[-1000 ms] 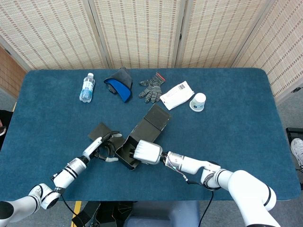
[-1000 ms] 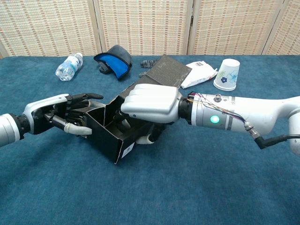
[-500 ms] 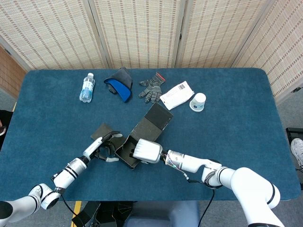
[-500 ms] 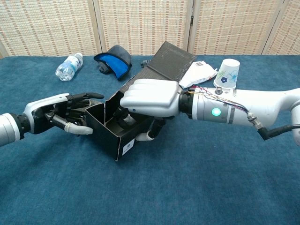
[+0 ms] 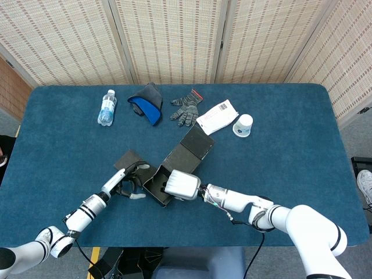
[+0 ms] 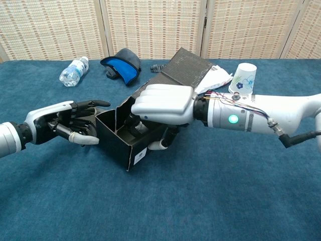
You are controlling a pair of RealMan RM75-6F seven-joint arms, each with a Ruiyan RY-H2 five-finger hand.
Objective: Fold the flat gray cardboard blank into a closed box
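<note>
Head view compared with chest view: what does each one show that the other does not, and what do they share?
Only the head view shows the dark flap flat on the table beyond the left hand, and the whole gray glove. Only the chest view shows the right hand with fingers inside the box and the white label on its front wall. Both show the bottle, the paper cup and the raised lid panel.

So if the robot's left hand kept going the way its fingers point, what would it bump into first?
Most likely the gray cardboard box. The left hand sits just beside the box's open end, fingers aimed at its near wall, almost touching. The right hand lies beyond, over the box.
</note>
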